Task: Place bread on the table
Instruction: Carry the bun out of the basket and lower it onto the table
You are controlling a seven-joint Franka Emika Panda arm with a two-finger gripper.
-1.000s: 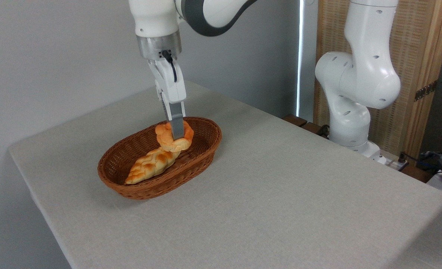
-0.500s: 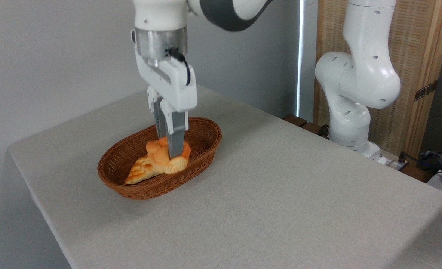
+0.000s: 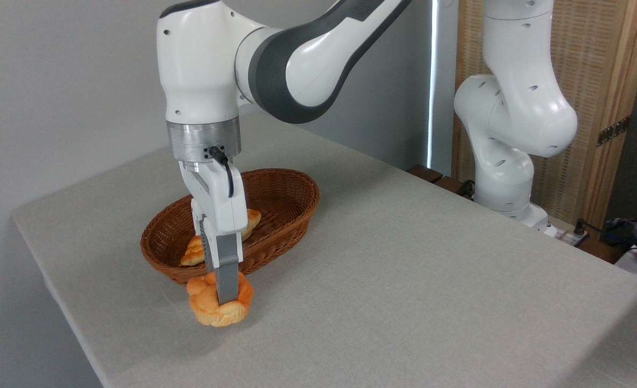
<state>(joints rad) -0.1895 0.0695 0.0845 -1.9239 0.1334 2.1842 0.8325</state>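
Just in front of the basket [image 3: 283, 202], on its near side, we have the bread [image 3: 210, 307] pinched in the jaws [image 3: 226, 293]. They are closed on the bun from above, with only a narrow gap that the bun fills; one grey finger runs down its front face and the other is hidden behind. The bun sits directly below the jaws, and its underside looks to be touching, or almost touching, the worktop [image 3: 404, 280]; we cannot tell for certain that it rests there. That vertical relation is what the next move turns on: if the bun is down, we only need to open and lift straight up; if a sliver of air remains, we judge a little more descent is needed first. Being round, the bun has no long axis to worry about, though it could roll slightly on release.

A little earlier the bun was held inside the basket, against the braided loaf [image 3: 193, 253]. Since then the arm has swung toward the camera and dropped, carrying the bun over the rim and onto open cloth. The loaf remains in the basket, now partly hidden behind the wrist.
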